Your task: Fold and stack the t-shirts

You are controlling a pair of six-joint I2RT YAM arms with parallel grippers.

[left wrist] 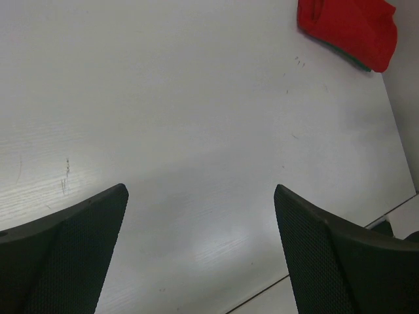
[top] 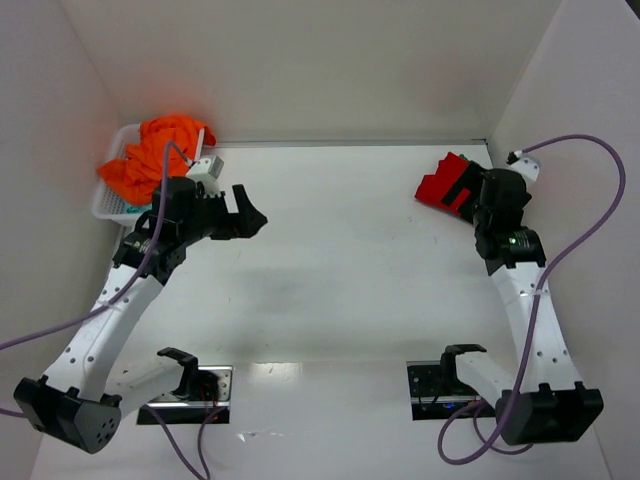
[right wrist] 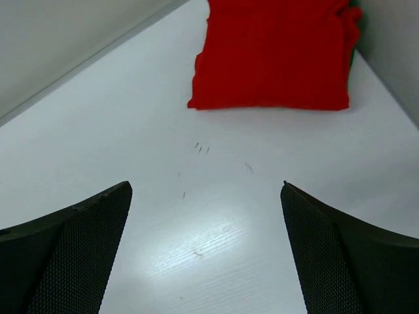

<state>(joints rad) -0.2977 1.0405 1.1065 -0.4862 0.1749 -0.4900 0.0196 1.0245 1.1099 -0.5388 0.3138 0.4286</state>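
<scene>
Both grippers stood empty. The right gripper [right wrist: 204, 190] had its jaws spread as wide as they seemed to go, nothing between them. Just ahead of its fingertips lay the folded bright red cloth t-shirt [right wrist: 275, 52], squared off on the white table [right wrist: 118, 124]. A thin dark green edge [left wrist: 352, 61] peeped from under it, probably a green shirt beneath, though too little showed to be sure.

The left gripper [left wrist: 200, 190] gaped just as wide over bare tabletop. Close behind its wrist sat the white plastic lattice basket [top: 105, 205], a crumpled orange t-shirt [top: 160, 150] heaped in it.

I worried the right arm, so near, might shove the fold askew if it swung forward. The left, reaching into the basket, might hook the lattice and drag the basket along with the cloth.
</scene>
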